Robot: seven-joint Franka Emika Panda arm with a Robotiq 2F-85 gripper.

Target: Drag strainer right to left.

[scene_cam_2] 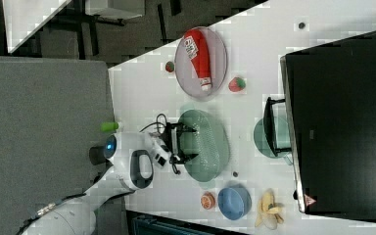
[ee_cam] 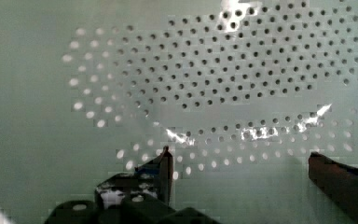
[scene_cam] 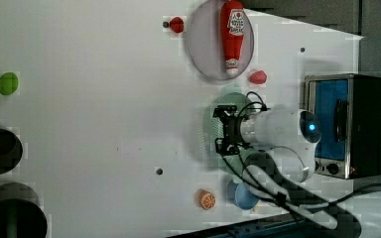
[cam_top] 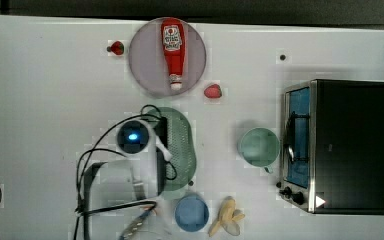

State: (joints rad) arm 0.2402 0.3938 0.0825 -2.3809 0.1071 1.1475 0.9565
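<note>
Looking down through the wrist camera, I see my claw (ee_cam: 240,172) spread wide, holding nothing, its dark fingers (ee_cam: 165,170) just above the perforated inside of the pale mint-green oval plastic strainer (cam_top: 182,145). The strainer sits on the white worktop (cam_top: 45,90), below the grey round plate (cam_top: 142,60) carrying the red ketchup bottle (cam_top: 173,50) in the top view, left of the round mint-green cup (cam_top: 258,146).

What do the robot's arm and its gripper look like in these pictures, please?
The arm is white and rounded, with grey joint panels and a round dark cap holding a glowing blue light. Black cables loop loosely along it and around the wrist. The gripper is black and boxy with two dark fingers, each carrying a bluish patch near the pad.
</note>
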